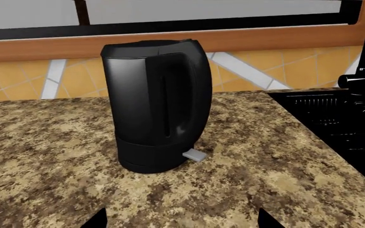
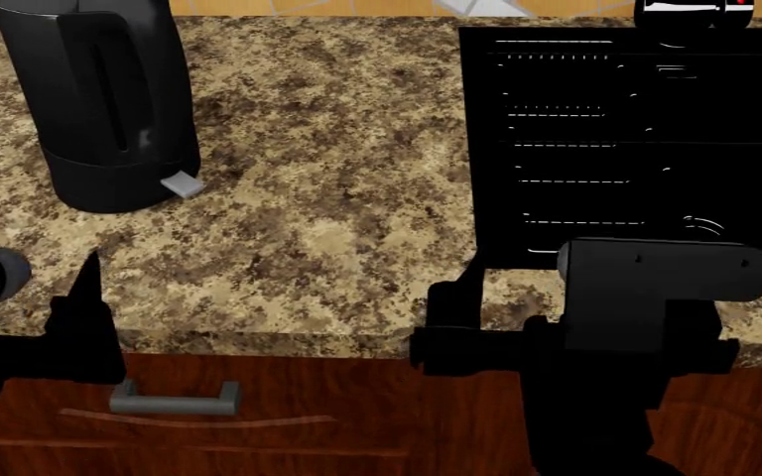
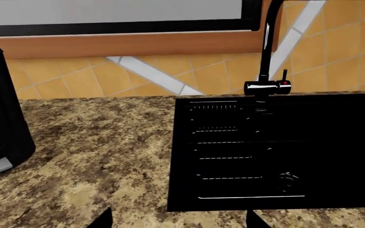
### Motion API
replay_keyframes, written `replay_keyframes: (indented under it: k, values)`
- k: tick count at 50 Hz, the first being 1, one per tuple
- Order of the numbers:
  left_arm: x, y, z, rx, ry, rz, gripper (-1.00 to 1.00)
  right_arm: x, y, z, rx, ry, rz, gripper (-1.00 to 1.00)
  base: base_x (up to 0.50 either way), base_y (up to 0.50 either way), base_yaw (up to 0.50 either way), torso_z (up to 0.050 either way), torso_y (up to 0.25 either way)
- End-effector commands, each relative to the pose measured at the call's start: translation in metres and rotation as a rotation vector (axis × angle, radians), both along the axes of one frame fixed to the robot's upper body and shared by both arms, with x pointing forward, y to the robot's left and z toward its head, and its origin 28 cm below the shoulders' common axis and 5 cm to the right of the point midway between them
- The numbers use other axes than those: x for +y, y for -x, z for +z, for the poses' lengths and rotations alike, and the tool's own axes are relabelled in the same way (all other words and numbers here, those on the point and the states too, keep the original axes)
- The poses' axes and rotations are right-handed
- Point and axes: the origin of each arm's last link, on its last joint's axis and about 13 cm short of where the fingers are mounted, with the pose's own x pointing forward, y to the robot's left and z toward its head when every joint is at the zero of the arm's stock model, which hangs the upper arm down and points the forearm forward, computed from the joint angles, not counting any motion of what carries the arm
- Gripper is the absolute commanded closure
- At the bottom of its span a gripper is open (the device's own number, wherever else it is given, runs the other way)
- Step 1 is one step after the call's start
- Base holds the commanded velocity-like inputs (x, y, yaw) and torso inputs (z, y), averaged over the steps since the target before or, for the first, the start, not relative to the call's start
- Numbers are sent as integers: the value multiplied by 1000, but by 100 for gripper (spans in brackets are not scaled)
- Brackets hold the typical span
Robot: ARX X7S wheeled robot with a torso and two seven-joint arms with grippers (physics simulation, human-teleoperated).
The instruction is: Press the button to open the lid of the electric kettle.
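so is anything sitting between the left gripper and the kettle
Nothing visible. In the left wrist view only bare granite countertop lies between the left gripper and the electric kettle. The black sink sits off to one side, clear of that path. The lid looks closed.

bare countertop [image 2: 341,198] before electric kettle [image 1: 154,107], sink [image 2: 633,139] well aside

Electric kettle [image 2: 96,104] upright at far left of table [image 2: 328,198], grey tab [image 2: 180,183] at base; black sink [image 2: 633,149] w/ white lines right.
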Motion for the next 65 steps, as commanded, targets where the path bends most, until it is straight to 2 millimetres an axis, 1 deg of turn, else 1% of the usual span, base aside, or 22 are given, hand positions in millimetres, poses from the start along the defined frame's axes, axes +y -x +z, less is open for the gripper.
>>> replay_keyframes:
  k: [1, 4, 7, 13, 16, 19, 21, 23, 28, 36, 38, 40, 42, 47, 50, 52, 57, 60, 61, 62, 64, 65]
  values:
    - [4, -5, 11, 5, 10, 21, -100, -5, -8, -3, 1, 26, 3, -100, 0, 0, 0, 0, 0]
    - [3, -4, 18, -9, 3, 17, -100, -6, -6, -2, -15, 45, -2, -100, 120, 0, 0, 0, 0]
    - [2, -2, 15, -7, -8, 10, -100, -7, -5, -5, -16, 54, -4, -100, 285, 0, 0, 0, 0]
    - [-1, 2, 19, -25, -14, -2, -100, -6, -3, -10, -10, 53, 3, -100, 350, 0, 0, 0, 0]
    - [-2, 3, 24, -30, -7, -9, -100, -5, -3, -13, -2, 50, 7, -100, 380, 0, 0, 0, 0]
    - [-3, 5, 23, -33, -8, -11, -100, -3, -4, -15, 0, 54, 15, -100, 380, 0, 0, 0, 0]
    - [-4, 8, 25, -34, -4, -11, -100, -3, -4, -16, 2, 54, 15, -100, 381, 0, 0, 0, 0]
    - [-3, 11, 22, -38, -2, -7, -100, -3, -3, -15, -1, 58, 14, -100, 381, 0, 0, 0, 0]
    - [-3, 22, 24, -53, -17, -1, -100, -2, 3, -14, -6, 65, 15, -100, 379, 0, 0, 0, 0]
    - [-7, 32, 28, -83, -38, -8, -100, 0, 5, -12, -14, 81, 26, -100, 380, 0, 0, 0, 0]
    - [-5, 34, 33, -90, -36, 44, -100, 1, 6, -10, -18, 85, 25, -100, 381, 0, 0, 0, 0]
    - [-10, 42, 35, -88, -30, -17, -100, 1, 8, -6, -24, 84, 22, -100, 381, 0, 0, 0, 0]
    - [-11, 47, 36, -89, -28, -23, -100, 1, 9, -5, -27, 80, 18, -100, 195, 0, 0, 0, 0]
    - [-17, 63, 62, -138, -49, -57, -100, 2, 9, -8, -24, 76, 21, -100, 0, 0, 0, 0, 3]
    - [-18, 63, 73, -143, -66, -71, -100, 2, 9, -8, -22, 80, 24, -100, 0, 0, 0, 0, 0]
    - [-17, 59, 81, -151, -70, -55, -100, 2, 10, -7, -20, 81, 25, -100, 0, 0, 0, 0, 0]
    - [-14, 61, 107, -182, -75, -36, -100, 2, 11, -9, -16, 83, 26, -100, 0, 0, 0, 0, 0]
    - [-14, 56, 117, -158, -75, -48, -100, 2, 11, -11, -12, 80, 28, -100, 0, 0, 0, 0, 0]
    - [-13, 51, 119, -132, -81, -65, -100, 3, 11, -12, -8, 82, 31, -100, 0, 0, 0, 0, 0]
    - [-13, 49, 121, -123, -58, -81, -100, 3, 11, -12, -5, 84, 31, -100, 0, 0, 0, 0, 0]
    - [-8, 37, 124, -82, -26, -100, -100, 3, 11, -13, -3, 81, 31, -100, 0, 0, 0, 0, 0]
    - [-4, 29, 125, -57, -17, -79, -100, 3, 11, -14, -1, 78, 32, -100, 0, 0, 0, 0, 0]
